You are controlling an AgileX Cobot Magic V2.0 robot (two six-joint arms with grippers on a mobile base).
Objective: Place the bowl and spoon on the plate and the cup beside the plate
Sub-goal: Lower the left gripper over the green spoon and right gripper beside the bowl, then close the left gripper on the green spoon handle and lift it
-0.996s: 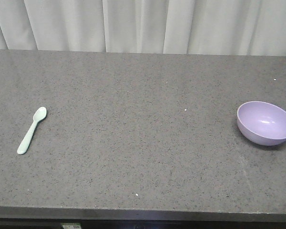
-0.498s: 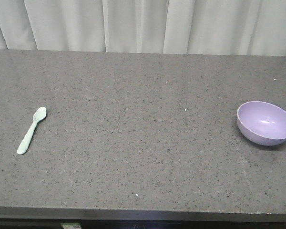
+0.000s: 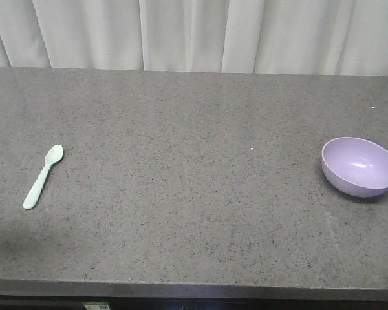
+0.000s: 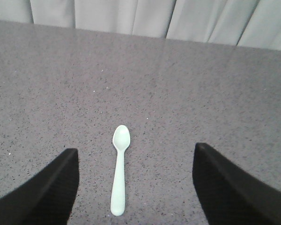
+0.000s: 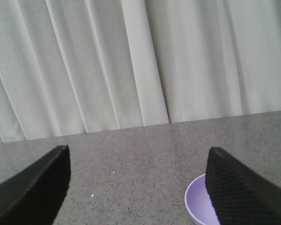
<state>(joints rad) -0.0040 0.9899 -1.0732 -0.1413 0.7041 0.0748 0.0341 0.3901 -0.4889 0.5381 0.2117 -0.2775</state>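
Observation:
A pale mint-green spoon (image 3: 43,175) lies on the dark speckled table at the left, scoop pointing away. In the left wrist view the spoon (image 4: 119,168) sits between the spread fingers of my left gripper (image 4: 136,157), which hangs open above it without touching. A lavender bowl (image 3: 360,166) stands upright at the table's right edge. The right wrist view shows part of the bowl (image 5: 197,202) low down, behind the right finger of my open right gripper (image 5: 138,154). Plate and cup are out of view. Neither gripper shows in the front view.
The grey speckled table (image 3: 194,129) runs the full width, with its front edge at the bottom. A white pleated curtain (image 3: 194,32) hangs close behind the table's far edge.
A faint shadow has appeared on the table at the lower left of the front view. Spoon and bowl have not moved.

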